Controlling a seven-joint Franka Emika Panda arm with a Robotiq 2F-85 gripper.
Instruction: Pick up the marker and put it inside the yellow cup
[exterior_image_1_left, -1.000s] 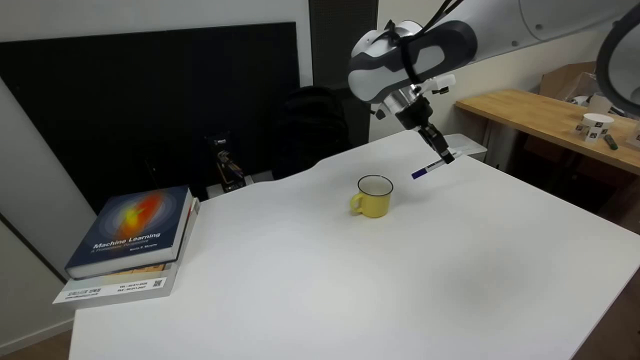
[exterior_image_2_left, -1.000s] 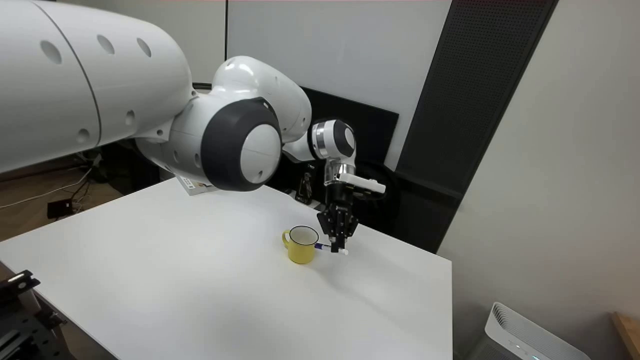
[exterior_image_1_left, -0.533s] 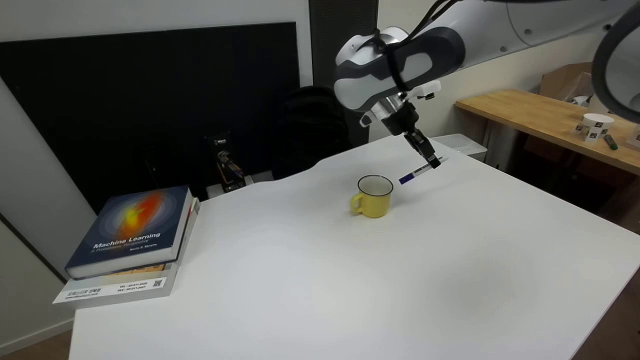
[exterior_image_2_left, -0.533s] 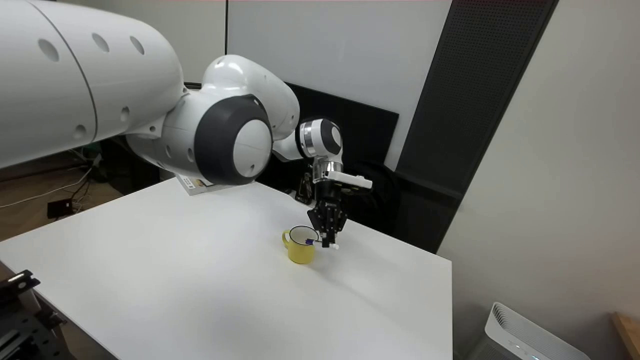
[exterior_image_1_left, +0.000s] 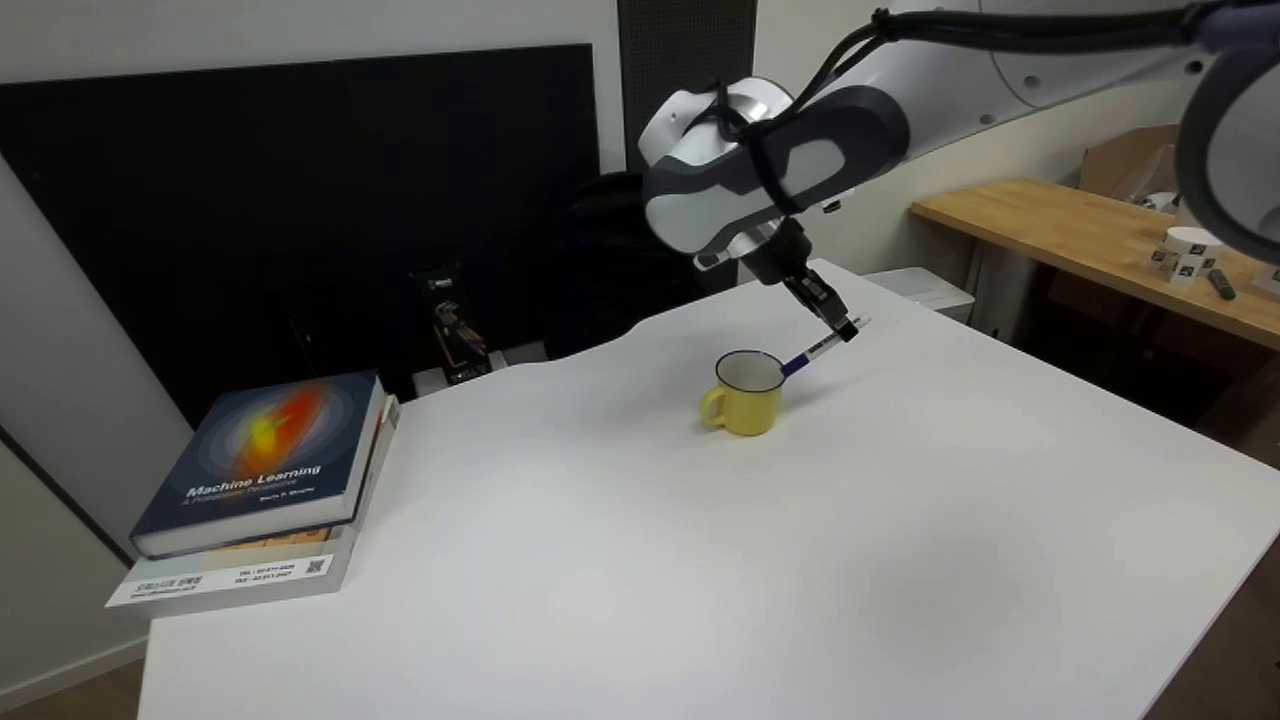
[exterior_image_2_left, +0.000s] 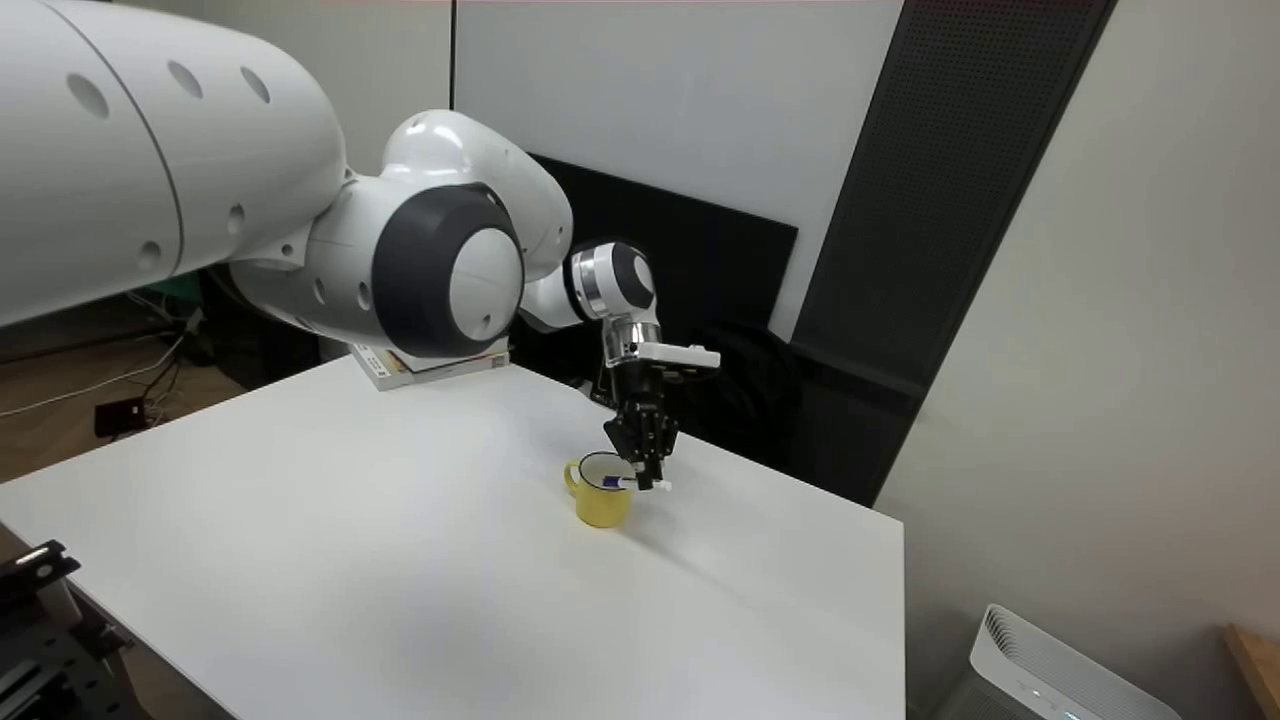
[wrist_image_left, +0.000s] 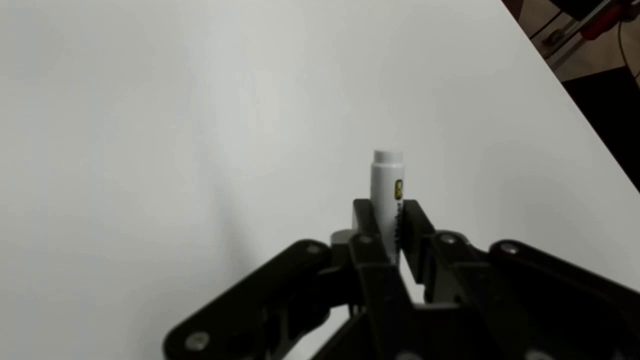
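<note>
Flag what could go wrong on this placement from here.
The slim white-and-blue marker slants, so its blue end might snag on the black-rimmed yellow cup.
Contact there isn't clear; if they touch, pushing further could tip or slide the cup.
The black gripper holds the marker nearer its white end, so a knock could swivel it.

Light pooled softly on the white desk (exterior_image_1_left: 600, 580). Behind the desk stood a black panel (exterior_image_1_left: 300, 220) and a pale wall (exterior_image_1_left: 300, 35); beside the desk, a wooden table (exterior_image_1_left: 1060, 235); past the desk, brown floor (exterior_image_2_left: 50, 430).
</note>
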